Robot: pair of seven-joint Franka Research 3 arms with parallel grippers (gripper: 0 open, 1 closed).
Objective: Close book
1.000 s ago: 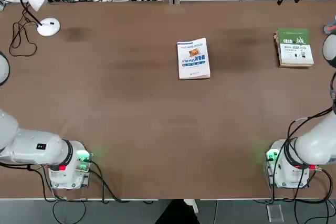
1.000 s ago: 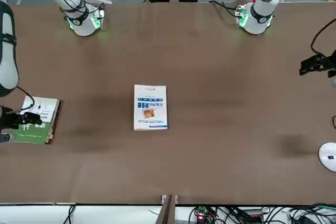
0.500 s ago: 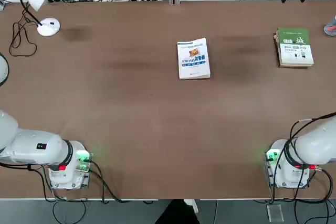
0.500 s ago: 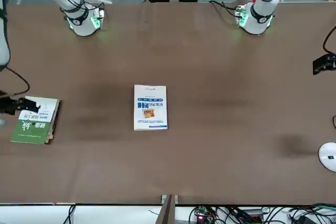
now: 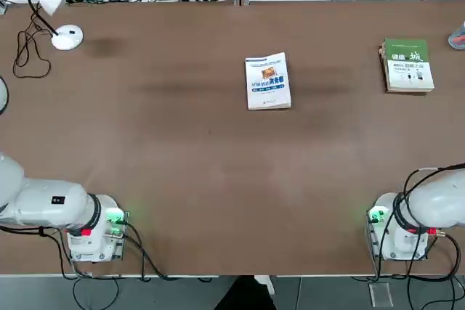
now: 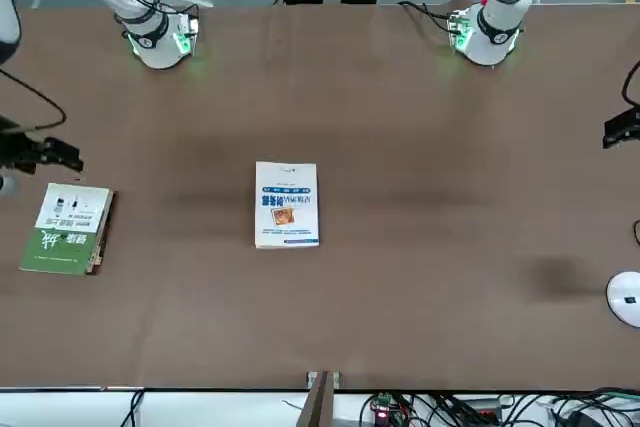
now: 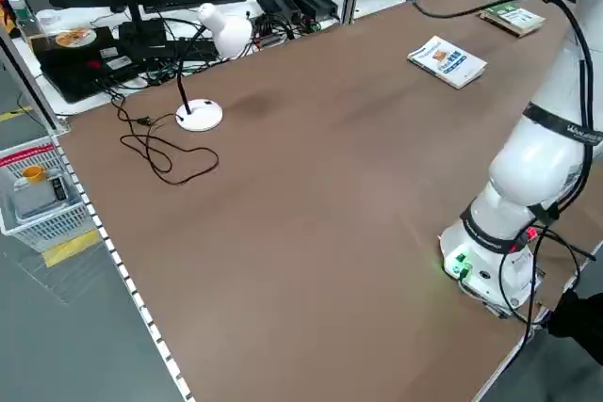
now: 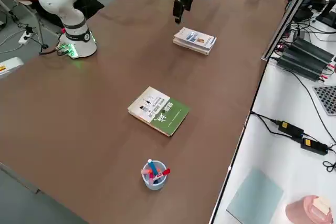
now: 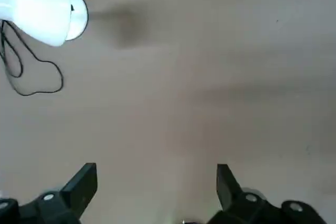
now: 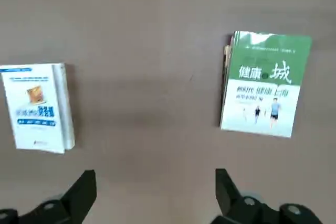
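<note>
Readable text is sparse. The green-and-white book (image 10: 265, 83) on the bench (image 5: 182, 150) carries large Chinese characters: "健康" in white on the green upper half, w/ a bigger "城" beside them, seen in the right wrist view. Smaller lines of print below those, on the white half, are too fine to read. The book (image 10: 39, 106), white cover, lies closed and shows a row of blue lettering under a small orange picture; characters can't be made out in any view. No other labels, numbers or signs legible.
</note>
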